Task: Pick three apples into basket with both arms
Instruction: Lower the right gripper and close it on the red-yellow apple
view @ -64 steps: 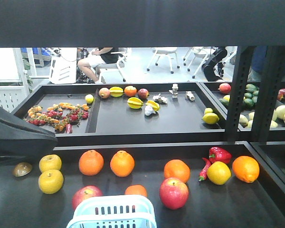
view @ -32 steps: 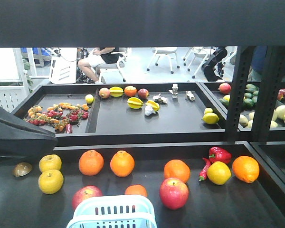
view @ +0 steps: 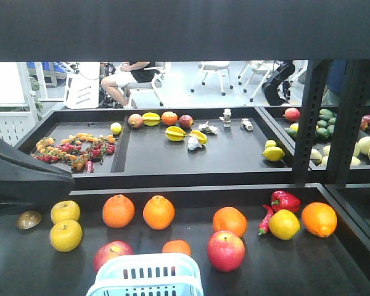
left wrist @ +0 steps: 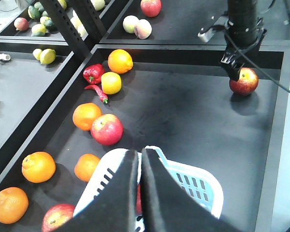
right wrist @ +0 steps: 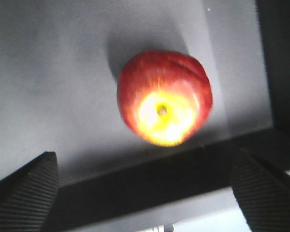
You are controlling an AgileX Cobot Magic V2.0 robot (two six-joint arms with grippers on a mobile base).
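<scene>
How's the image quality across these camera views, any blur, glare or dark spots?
Right wrist view: soft and blurred, with blown-out yellow glare on the round red apple. Left wrist view: sharp, apart from the shut left end effector close to the lens. Front view: evenly lit, with a dark band across the top.

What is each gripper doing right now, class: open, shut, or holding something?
Left gripper: shut, fingers pressed together above the basket, holding nothing visible.
Right gripper: open, poised over an apple, not gripping it.

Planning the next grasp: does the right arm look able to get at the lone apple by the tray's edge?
Probably yes. The right gripper hangs open directly above that apple, fingers spread wider than it, nothing between; the tray wall sits close alongside.
</scene>
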